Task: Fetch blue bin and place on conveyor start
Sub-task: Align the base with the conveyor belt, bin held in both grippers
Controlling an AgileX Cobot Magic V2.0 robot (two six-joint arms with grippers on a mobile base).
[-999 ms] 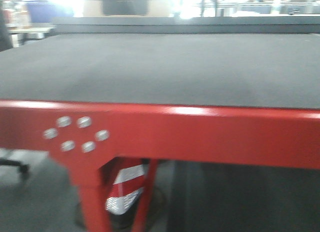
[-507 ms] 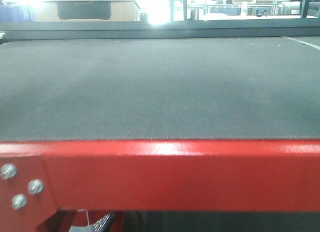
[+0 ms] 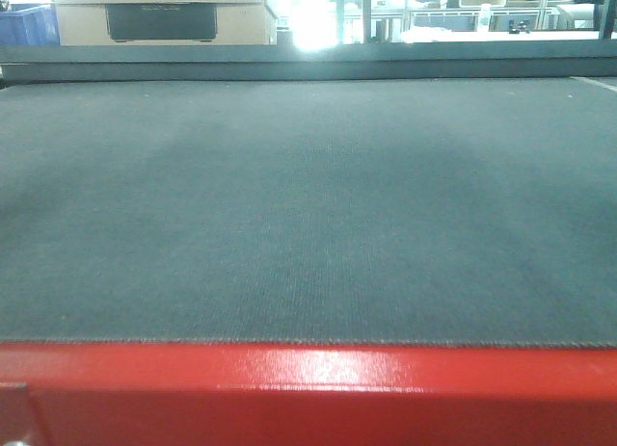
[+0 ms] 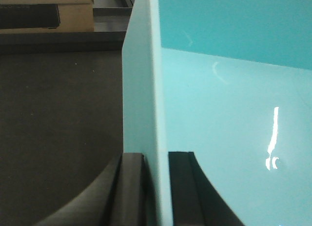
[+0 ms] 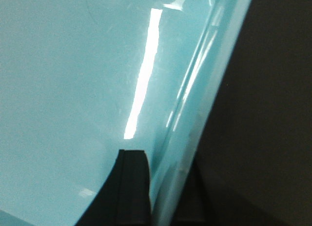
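The conveyor start [image 3: 308, 205] fills the front view as a wide dark grey woven belt, closed off by a glossy red edge [image 3: 308, 388] along the bottom. The blue bin does not show in that view. In the left wrist view the pale turquoise blue bin [image 4: 229, 113] takes up the right side. My left gripper [image 4: 156, 187] is shut on its left wall, one black finger outside and one inside, with the dark belt [image 4: 58, 123] below on the left. My right gripper [image 5: 163, 192] is shut on the right wall of the blue bin [image 5: 63, 89], above a dark surface [image 5: 263, 113].
Beyond the belt's far end stands a cardboard box with a dark panel [image 3: 159, 17], with a dark blue crate [image 3: 24, 27] to its left. A dark crossbar [image 3: 308, 61] runs along the far end. Bright windows and desks [image 3: 482, 13] lie at the back right.
The front view has closed in on the belt. The red edge has dropped to the bottom of the picture, and the red leg and bolts have left the view.
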